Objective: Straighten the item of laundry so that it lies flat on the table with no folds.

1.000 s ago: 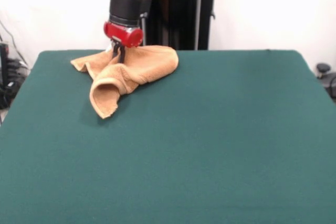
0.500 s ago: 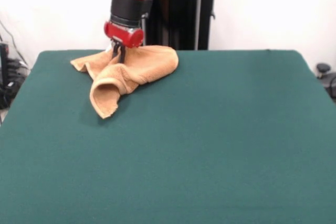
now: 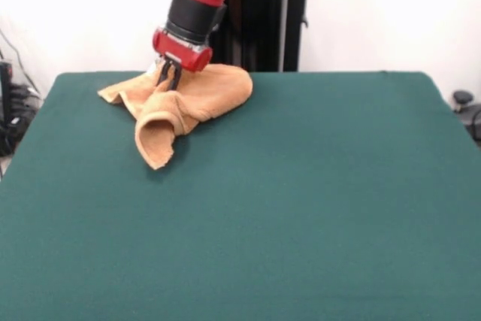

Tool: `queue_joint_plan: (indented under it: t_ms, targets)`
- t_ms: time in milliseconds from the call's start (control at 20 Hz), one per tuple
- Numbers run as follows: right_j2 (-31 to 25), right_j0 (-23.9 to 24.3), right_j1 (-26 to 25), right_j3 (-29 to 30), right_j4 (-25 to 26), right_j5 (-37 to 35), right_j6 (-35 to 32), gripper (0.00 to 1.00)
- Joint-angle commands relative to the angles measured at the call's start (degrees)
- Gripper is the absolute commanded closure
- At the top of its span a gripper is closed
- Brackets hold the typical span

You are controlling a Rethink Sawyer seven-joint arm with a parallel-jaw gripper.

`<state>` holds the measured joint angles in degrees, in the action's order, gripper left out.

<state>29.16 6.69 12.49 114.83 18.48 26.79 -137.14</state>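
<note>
gripper [image 3: 168, 75]: clamped on towel [image 3: 180, 103] | towel bunched on desk [image 3: 301, 201] | you: drag slowly outward, keep cloth low

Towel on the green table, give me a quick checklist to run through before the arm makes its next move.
1. Hand on the towel: ok, its tips are down in the cloth at the raised peak.
2. Grip firm: cannot tell, the cloth hides the tips.
3. Towel flat: not ok, it is bunched, with a rolled fold hanging toward the camera.
4. Towel fully on the table: ok, though it lies near the far edge.
5. Room to spread: ok, bare felt lies in front and to the picture's right.
6. Corners located: cannot tell, only one drooping end shows.
</note>
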Motion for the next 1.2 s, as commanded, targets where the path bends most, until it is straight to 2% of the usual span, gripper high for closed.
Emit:
queue_joint_plan:
  t_ms: [50,150,300,400,800,1200]
  targets:
    - [4.3,-1.3,-16.9,-12.5,-9.9,-4.9,-0.2,1.00]
    - [6.6,-3.8,-18.4,-12.4,-11.9,-4.5,-0.1,1.00]
    - [12.4,-9.7,-22.7,-11.2,-18.2,-1.5,0.4,1.00]
    - [14.0,-11.0,-24.1,-10.3,-20.3,0.2,0.4,1.00]
    - [16.8,-13.6,-26.3,-9.3,-23.9,1.7,-0.4,1.00]
    - [14.8,-12.0,-25.4,-10.1,-21.6,0.2,-1.5,1.00]
